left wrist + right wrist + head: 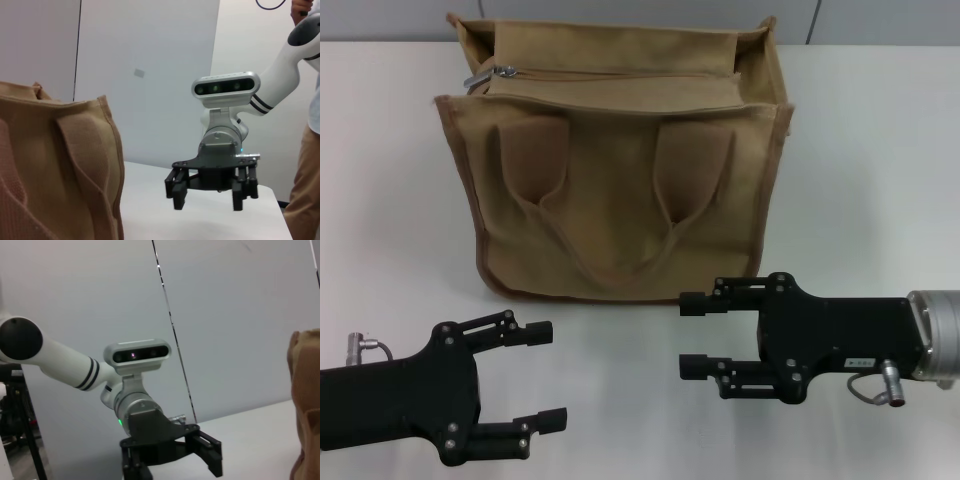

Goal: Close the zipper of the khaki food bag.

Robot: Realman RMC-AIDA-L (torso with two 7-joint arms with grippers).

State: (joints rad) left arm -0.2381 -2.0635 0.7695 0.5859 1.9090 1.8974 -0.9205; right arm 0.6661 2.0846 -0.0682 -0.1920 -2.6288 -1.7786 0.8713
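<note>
The khaki food bag (620,180) stands upright at the middle back of the white table, its one looped handle hanging down the front. The zipper (620,74) runs along the top panel, and its silver pull tab (480,76) sits at the bag's left end. My left gripper (545,378) is open and empty, low at the front left, apart from the bag. My right gripper (692,335) is open and empty just in front of the bag's lower right corner. The bag's side shows in the left wrist view (60,165) and its edge in the right wrist view (306,405).
The white table (880,150) stretches to both sides of the bag. A grey wall stands behind it. A person (305,175) stands beyond the table edge in the left wrist view. A dark stand (20,425) shows beside the table.
</note>
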